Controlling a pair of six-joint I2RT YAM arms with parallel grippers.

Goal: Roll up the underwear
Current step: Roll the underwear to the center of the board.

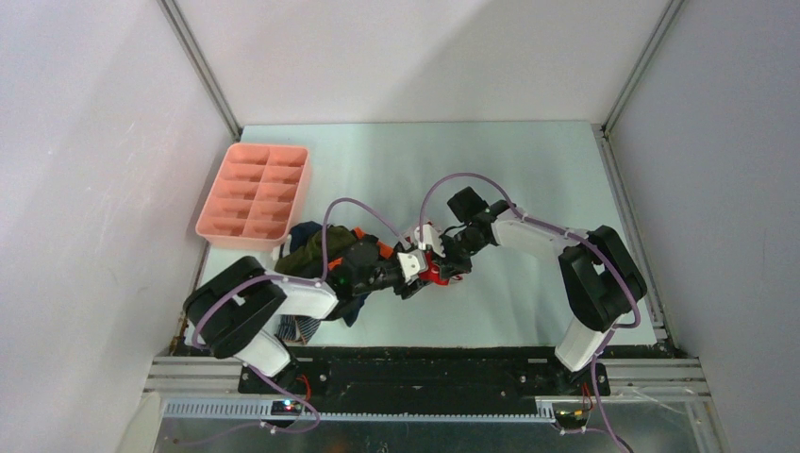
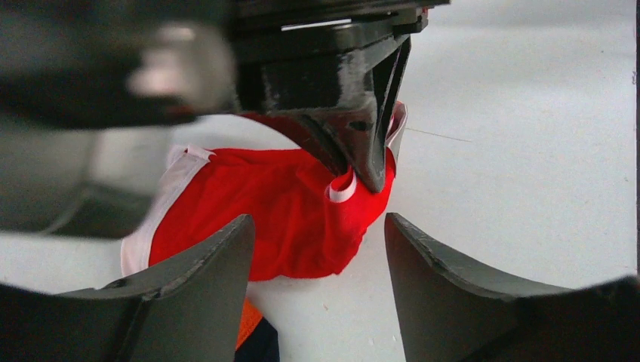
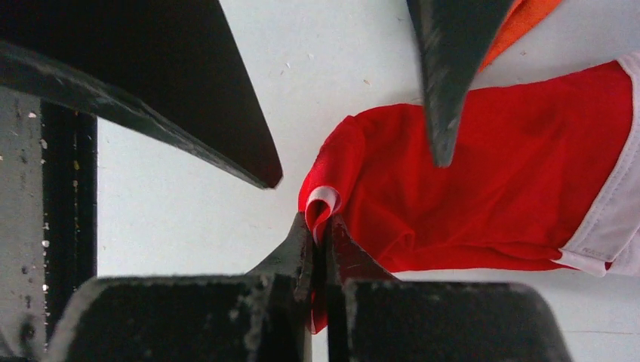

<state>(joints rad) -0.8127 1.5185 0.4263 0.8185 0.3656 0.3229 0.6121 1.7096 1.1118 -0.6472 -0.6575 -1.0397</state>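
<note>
lying on the pale table, red underwear is pinched by right pincer, left pincer agape

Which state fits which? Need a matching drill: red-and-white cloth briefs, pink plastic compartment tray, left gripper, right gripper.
Things:
1. red-and-white cloth briefs
2. pink plastic compartment tray
3. left gripper
4. right gripper

States:
A. shut on a fold of cloth
B. at the far-left of the table
C. open, fingers apart
D. pinched at one edge

Pairs: 1-D, 2-B, 3-C, 4-A
</note>
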